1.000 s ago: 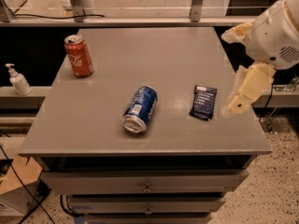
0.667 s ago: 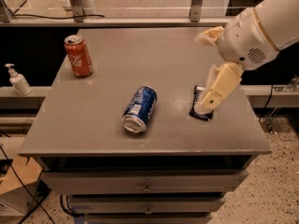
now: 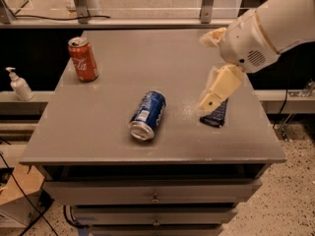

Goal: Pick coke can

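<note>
hand [image 3: 205, 72]: over tabletop [image 3: 93, 132], fingers spread
coke can [image 3: 83, 59]: upright, well left of hand
blue can [image 3: 147, 115]: lying nearer, left of hand

I see the tipped can [image 3: 147, 115] lying mid-table [image 3: 147, 58], the coke can [image 3: 83, 59] standing behind it to its left, a flat packet [image 3: 215, 116] to its right, and the gripper [image 3: 209, 70] hovering right of it, over that packet.

The pincer [image 3: 204, 73], hanging over the worktop's [image 3: 113, 146] right side, hides the upper part of the dark packet [image 3: 215, 116], whose print is too small to read. The arm [image 3: 275, 23] is cut off by the top-right corner.
</note>
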`<action>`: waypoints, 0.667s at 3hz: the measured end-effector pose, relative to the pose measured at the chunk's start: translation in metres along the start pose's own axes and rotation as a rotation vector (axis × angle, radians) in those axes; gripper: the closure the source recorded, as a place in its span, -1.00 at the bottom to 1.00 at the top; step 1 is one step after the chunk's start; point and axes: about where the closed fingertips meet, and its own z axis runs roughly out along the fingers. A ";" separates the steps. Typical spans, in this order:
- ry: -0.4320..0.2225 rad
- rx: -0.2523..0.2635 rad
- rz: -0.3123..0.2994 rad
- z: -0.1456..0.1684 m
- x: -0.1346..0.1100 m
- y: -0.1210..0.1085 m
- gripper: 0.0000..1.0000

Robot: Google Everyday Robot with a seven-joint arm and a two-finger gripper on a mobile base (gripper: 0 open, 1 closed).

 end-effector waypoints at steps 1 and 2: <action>-0.048 -0.004 0.006 0.041 -0.025 -0.021 -1.00; -0.101 -0.016 0.011 0.080 -0.047 -0.040 -1.00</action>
